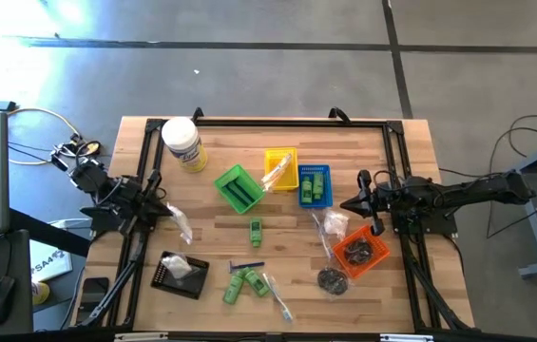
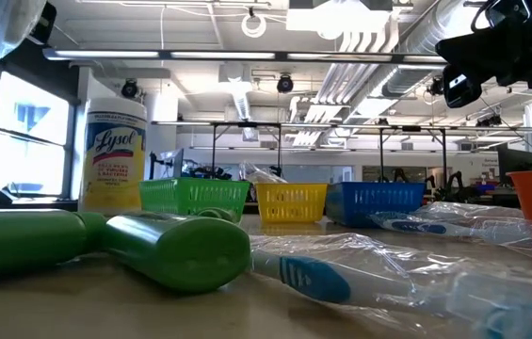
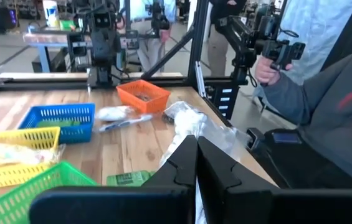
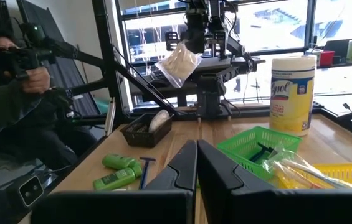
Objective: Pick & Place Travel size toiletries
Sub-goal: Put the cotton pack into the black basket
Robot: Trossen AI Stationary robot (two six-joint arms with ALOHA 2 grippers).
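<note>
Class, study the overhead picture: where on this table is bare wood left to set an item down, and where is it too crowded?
Free: the far strip behind the yellow basket and blue basket, right of the white jar; also the patch between the green basket and black tray. Crowded: the near middle around the green bottles, and beside the orange basket.

Readable text: one brand name only.
"Lysol" in white script on a blue patch of the label of the white canister [image 2: 115, 155], also legible on it from the right wrist view [image 4: 293, 93].
</note>
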